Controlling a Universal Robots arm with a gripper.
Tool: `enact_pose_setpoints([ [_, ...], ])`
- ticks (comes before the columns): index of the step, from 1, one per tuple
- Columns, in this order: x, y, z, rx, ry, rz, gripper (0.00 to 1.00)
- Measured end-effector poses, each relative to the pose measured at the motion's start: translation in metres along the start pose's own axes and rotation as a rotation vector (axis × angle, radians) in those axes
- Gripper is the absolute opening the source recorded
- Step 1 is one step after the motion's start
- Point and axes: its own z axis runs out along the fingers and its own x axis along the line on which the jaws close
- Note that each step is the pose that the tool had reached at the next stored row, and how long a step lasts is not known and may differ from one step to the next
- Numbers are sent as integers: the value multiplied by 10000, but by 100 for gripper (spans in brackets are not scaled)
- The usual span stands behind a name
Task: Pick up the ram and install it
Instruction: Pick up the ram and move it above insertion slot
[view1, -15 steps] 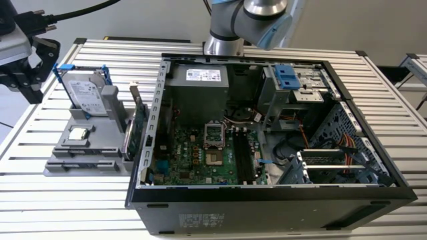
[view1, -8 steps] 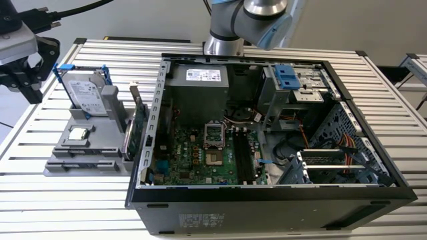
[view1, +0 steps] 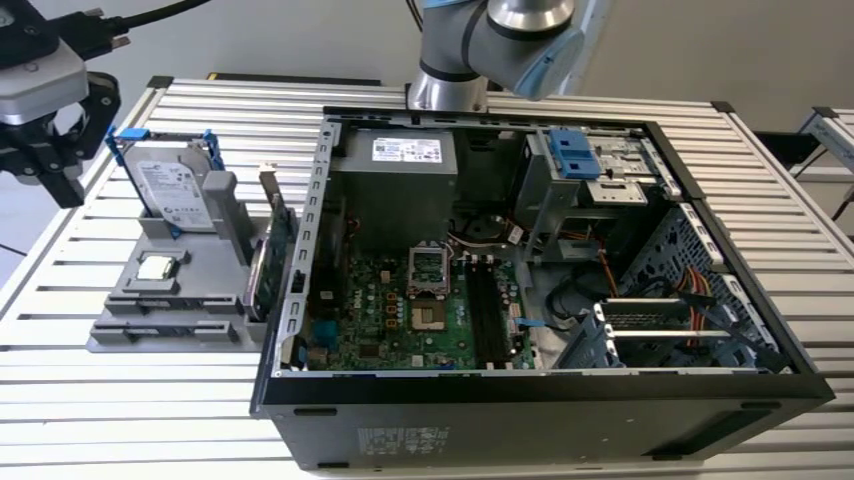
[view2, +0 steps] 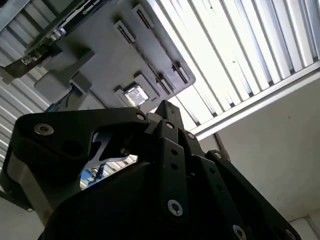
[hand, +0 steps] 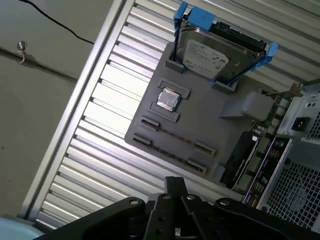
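Observation:
The ram (hand: 172, 135) is a thin stick standing on edge between two small holders on the grey fixture plate (hand: 210, 125), just beside the square processor chip (hand: 168, 99). In the exterior view the same holders (view1: 171, 302) sit at the front of the plate (view1: 120, 340). My gripper (view1: 47, 185) hangs above the table's edge at the exterior view's left, off the plate and well clear of the ram, with nothing held. Its black linkage appears in both wrist views (view2: 165, 107) (hand: 175, 182). The open computer case (view1: 534, 395) shows the motherboard's dark memory slots (view1: 481, 310).
A silver hard drive with blue clips (view1: 174, 185) stands upright at the back of the plate. A green expansion card (view1: 271, 262) stands between the plate and the case wall. Cables, a drive cage (view1: 587, 165) and the power supply (view1: 394, 180) crowd the case.

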Motion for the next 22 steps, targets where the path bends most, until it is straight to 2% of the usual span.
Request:
enact_pose_setpoints([
  [22,-4,9,1,63,123,-2596,0],
])
